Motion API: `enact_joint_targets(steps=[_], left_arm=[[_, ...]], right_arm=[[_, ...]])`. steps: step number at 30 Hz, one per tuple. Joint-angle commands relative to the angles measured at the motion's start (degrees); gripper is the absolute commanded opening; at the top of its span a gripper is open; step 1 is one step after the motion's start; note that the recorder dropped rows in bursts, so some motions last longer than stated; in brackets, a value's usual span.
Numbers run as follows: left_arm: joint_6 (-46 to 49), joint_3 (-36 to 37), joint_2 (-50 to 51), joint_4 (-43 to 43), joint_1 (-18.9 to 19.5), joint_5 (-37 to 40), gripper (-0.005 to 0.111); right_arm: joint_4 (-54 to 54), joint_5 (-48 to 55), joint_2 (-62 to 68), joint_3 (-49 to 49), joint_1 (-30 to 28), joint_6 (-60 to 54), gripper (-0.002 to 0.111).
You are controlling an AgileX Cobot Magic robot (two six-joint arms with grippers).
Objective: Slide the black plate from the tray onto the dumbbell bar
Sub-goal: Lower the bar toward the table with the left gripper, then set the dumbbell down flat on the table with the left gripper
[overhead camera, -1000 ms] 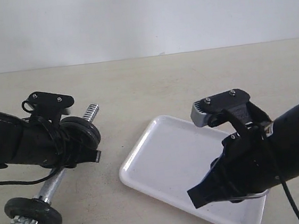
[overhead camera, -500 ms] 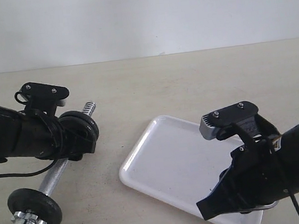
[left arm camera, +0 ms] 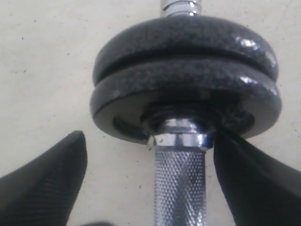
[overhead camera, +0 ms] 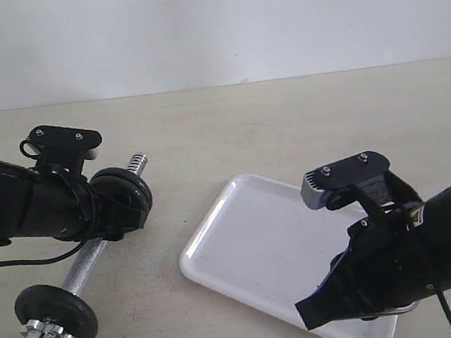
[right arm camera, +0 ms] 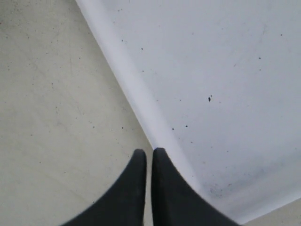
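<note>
Two matte-black plates [left arm camera: 186,70] sit pressed together on the dumbbell bar [left arm camera: 180,188], just below its threaded far end [overhead camera: 138,164]. Which of the two came from the tray I cannot tell. My left gripper [left arm camera: 148,136] is open and straddles the knurled chrome bar right behind the plates [overhead camera: 124,197], with one fingertip [left arm camera: 225,146] close against the nearer plate's hub. Another black disc [overhead camera: 55,316] and collar nut sit at the bar's near end. The white tray [overhead camera: 257,238] holds no disc. My right gripper [right arm camera: 149,153] is shut on nothing, tips over the tray's rim [right arm camera: 136,94].
The beige table carries only the bar and the tray. My left arm [overhead camera: 20,211] lies over the bar's middle. My right arm [overhead camera: 412,254] covers the tray's right side. A pale wall stands behind the table.
My left gripper opened wider and moved a little to the far left, leaving the plates seated, and the bar shifted slightly. My right arm dropped a bit toward the near right, then held still.
</note>
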Motion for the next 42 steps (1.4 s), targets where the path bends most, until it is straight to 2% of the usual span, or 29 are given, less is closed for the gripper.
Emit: enact_joint_targets(steps=[1,19,37,42], left_arm=[[-0.78,-0.22,-0.37,-0.37,-0.04,-0.47,0.068],[-1.22,-0.22,-2.03,-4.25,-0.04,10.09,0.068],[-0.41,-0.22,-3.68,-0.98,-0.04,9.82,0.063],[-0.3,0.75,-2.3,-0.98,-0.04,4.86,0.063]], right_arm=[[-0.07,-0.86,-0.15,0.19,0.09,-0.44,0.0],[-0.07,-0.6,-0.15,0.19,0.09,-0.44,0.0],[-0.07,-0.37,-0.15,0.19,0.09,-0.6,0.0],[-0.07,0.39,-0.15,0.19,0.09,-0.6,0.0]])
